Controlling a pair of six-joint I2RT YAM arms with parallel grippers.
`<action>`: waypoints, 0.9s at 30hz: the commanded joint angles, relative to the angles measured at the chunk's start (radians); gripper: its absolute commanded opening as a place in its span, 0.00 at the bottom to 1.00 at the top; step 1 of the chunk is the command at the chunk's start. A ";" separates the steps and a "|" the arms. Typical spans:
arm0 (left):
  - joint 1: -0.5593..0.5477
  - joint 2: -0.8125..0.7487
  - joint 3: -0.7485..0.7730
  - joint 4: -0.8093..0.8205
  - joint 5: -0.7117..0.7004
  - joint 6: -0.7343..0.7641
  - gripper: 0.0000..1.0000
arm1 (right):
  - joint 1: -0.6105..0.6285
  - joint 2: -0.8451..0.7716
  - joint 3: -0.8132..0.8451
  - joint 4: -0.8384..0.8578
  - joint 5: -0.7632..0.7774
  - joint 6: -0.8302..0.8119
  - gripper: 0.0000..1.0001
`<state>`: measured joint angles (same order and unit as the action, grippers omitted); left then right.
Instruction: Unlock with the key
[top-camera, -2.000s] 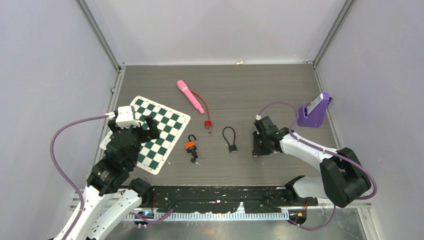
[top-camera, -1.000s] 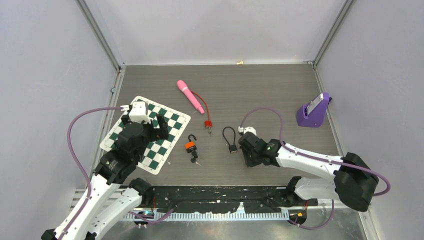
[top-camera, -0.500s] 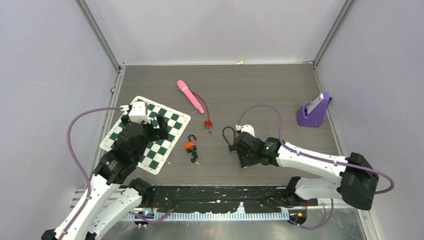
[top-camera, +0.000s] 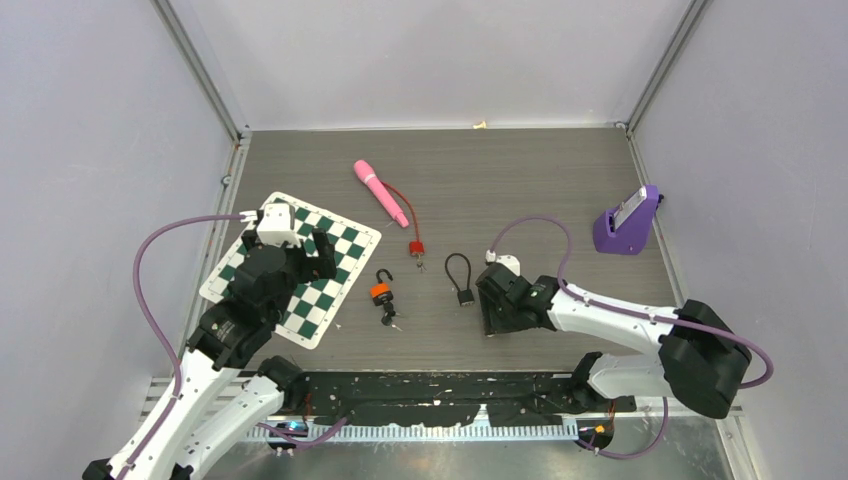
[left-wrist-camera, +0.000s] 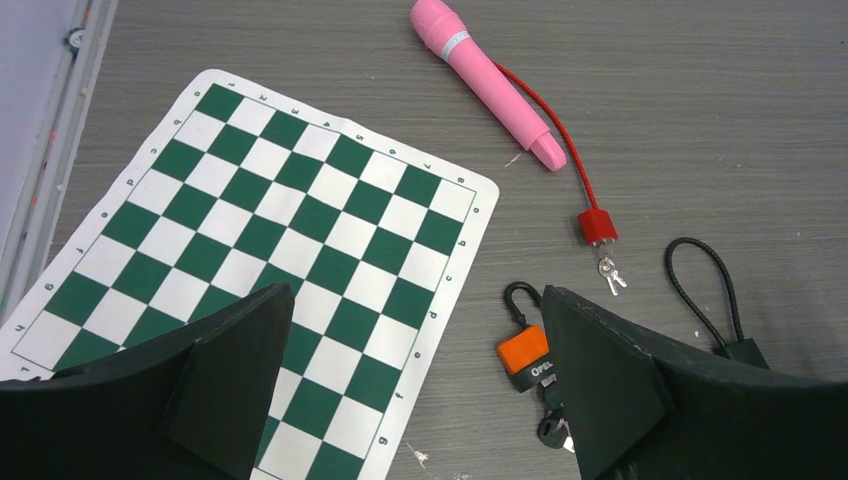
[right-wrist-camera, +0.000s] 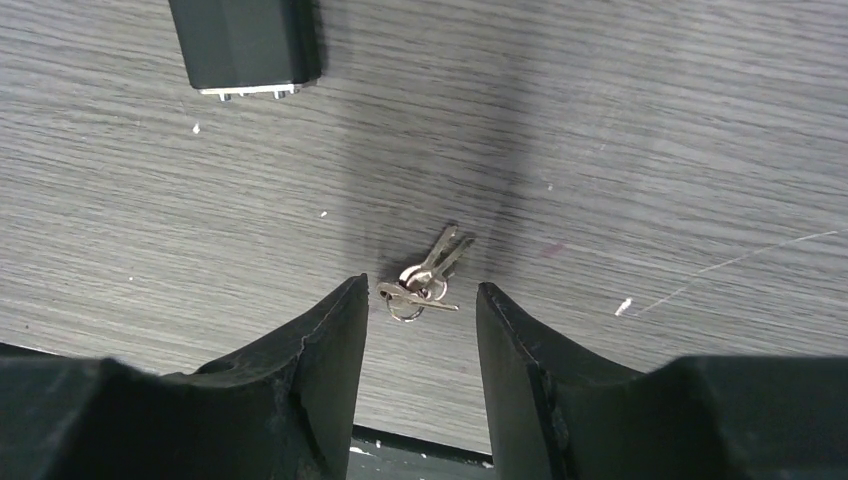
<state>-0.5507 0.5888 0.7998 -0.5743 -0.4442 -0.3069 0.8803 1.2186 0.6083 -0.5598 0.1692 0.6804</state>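
A small bunch of silver keys (right-wrist-camera: 425, 280) on a ring lies flat on the table, right at the tips of my right gripper (right-wrist-camera: 422, 295), which is open with nothing held. Just beyond them is the black cable padlock (right-wrist-camera: 245, 45), also visible from above (top-camera: 466, 296), left of the right gripper (top-camera: 495, 310). An orange padlock (left-wrist-camera: 525, 355) with its shackle open and a dark key (left-wrist-camera: 552, 430) beside its body lies near the mat. My left gripper (left-wrist-camera: 415, 300) hovers wide open over the mat's edge.
A green-and-white chessboard mat (top-camera: 295, 265) lies at the left. A pink handle (top-camera: 380, 192) trails a red cable to a red lock (top-camera: 415, 248) with tiny keys (left-wrist-camera: 608, 272). A purple stand (top-camera: 628, 222) sits at the far right.
My right gripper moved slightly left and back towards me, went from shut to open, and now sits over the silver keys. The left arm moved right earlier and has since stayed still.
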 joint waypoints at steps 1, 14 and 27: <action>-0.005 -0.008 0.013 0.028 -0.009 0.006 0.99 | -0.006 0.041 -0.009 0.069 -0.025 0.019 0.51; -0.004 -0.002 0.011 0.027 -0.007 0.008 0.99 | -0.004 0.049 -0.024 0.090 -0.033 -0.008 0.10; -0.004 0.019 0.012 0.031 0.007 0.006 0.99 | -0.004 -0.113 -0.003 0.130 0.001 -0.116 0.05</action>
<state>-0.5507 0.6029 0.7998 -0.5743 -0.4427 -0.3065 0.8749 1.1526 0.5888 -0.4706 0.1455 0.6071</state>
